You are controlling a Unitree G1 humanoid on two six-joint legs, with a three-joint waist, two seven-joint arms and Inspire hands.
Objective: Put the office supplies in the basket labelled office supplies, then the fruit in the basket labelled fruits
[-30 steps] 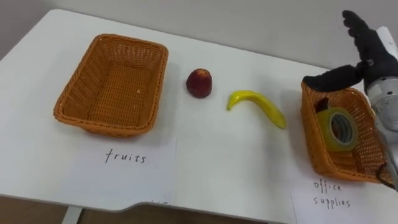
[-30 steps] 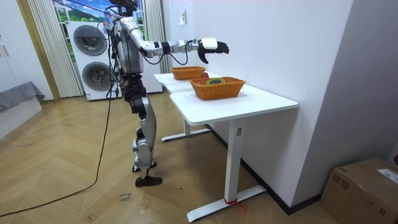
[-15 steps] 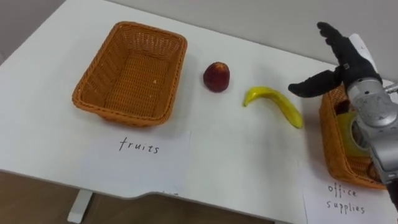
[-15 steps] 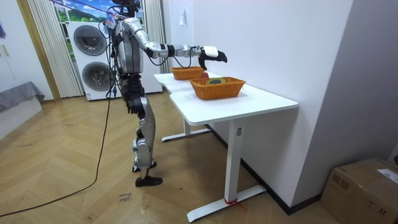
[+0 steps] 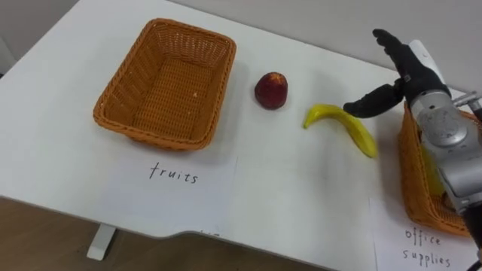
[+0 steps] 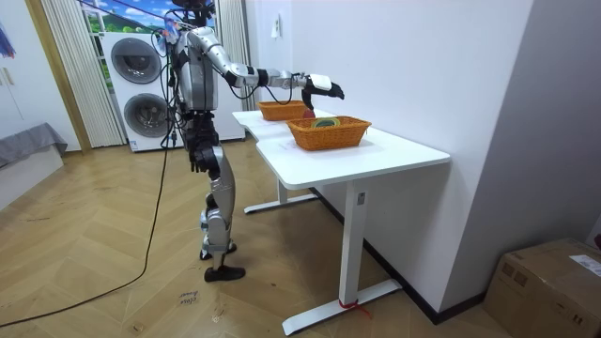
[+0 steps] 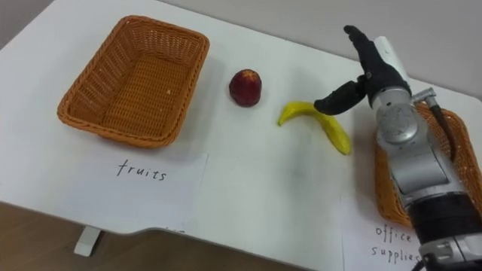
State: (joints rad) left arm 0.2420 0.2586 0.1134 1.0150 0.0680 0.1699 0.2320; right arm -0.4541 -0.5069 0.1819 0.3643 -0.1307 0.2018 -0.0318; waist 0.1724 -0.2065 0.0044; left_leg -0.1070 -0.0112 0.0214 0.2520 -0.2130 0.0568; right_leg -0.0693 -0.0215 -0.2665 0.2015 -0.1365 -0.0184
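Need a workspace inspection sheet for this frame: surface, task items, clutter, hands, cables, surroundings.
Surface: white table, with a paper label in front of each basket.
Job's things: left basket is empty. The red fruit and banana lie on the table between the baskets. The right basket holds a yellowish item, partly hidden by the arm.
Clutter: nothing seen.
Hands: right hand is open with fingers spread, above the table by the banana's right end, holding nothing.
Cables: nothing seen on the table.
Surroundings: stacked laundry machines, a cardboard box and a wooden floor.
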